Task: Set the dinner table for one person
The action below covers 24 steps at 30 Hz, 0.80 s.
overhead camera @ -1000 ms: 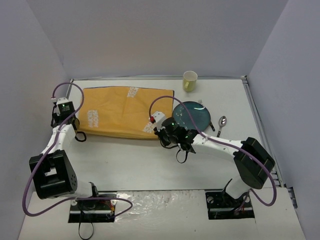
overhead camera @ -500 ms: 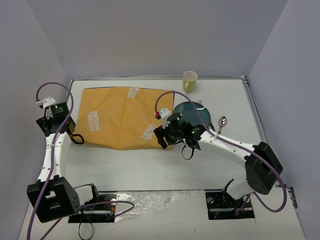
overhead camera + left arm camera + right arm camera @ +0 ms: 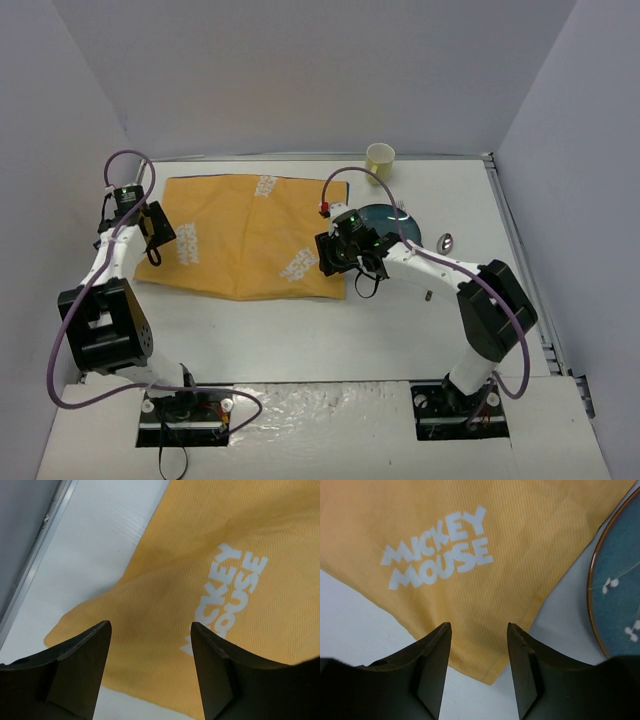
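Observation:
The white dinner table carries an orange-yellow cloth mat with white print, lying flat at the left centre. My left gripper is open and empty above the mat's left edge. My right gripper is open and empty above the mat's near right corner. A blue plate lies just right of the mat and shows in the right wrist view. A fork tip sticks out at the plate's far rim. A spoon lies right of the plate. A pale yellow cup stands at the back.
Grey walls close in the table on three sides. A thin metal rim runs along the table's left side and shows in the left wrist view. The arm bases stand at the near edge.
The mat has been spread out flatter. My left gripper has swung back in over the mat's left edge. My right gripper has moved slightly back from the mat's near right corner.

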Motion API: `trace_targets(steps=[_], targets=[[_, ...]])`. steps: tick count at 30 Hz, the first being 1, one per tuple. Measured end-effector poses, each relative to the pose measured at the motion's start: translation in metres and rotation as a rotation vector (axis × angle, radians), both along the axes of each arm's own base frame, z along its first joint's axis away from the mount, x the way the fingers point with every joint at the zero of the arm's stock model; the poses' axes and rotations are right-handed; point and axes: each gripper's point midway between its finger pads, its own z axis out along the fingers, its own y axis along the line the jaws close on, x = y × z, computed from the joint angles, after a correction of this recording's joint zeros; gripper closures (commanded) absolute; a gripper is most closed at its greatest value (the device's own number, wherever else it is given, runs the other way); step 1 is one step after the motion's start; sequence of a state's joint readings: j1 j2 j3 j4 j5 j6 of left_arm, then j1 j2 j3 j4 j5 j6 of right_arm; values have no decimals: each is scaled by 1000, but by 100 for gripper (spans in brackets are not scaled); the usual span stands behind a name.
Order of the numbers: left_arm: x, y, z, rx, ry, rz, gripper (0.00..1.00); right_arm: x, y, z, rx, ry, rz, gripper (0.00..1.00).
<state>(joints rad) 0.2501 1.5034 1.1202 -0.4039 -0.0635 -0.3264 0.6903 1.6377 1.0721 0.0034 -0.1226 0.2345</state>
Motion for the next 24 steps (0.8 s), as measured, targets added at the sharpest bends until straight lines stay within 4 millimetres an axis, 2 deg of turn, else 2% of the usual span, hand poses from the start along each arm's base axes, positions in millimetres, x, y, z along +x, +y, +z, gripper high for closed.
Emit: trace_targets(steps=[3,6,11,16,18,21,24], targets=[[16,0,-14,-24,21,-15,42,-8,-3,-30,-41,60,1,58],[34,1,-16,-34,3,-31,44,-15,-6,-47,-65,89,5,58],[76,6,-16,-44,-58,-56,49,-18,-8,-54,-70,90,11,58],[107,6,-39,-78,-51,-86,56,-19,-7,-57,-74,79,27,58],[115,4,-55,-100,-40,-100,60,-20,-7,-60,-82,79,34,59],[116,-1,-77,-131,-6,-111,65,-25,-12,-69,-101,92,40,59],[124,-1,-87,-146,0,-118,65,-30,-17,-77,-116,101,43,59]])
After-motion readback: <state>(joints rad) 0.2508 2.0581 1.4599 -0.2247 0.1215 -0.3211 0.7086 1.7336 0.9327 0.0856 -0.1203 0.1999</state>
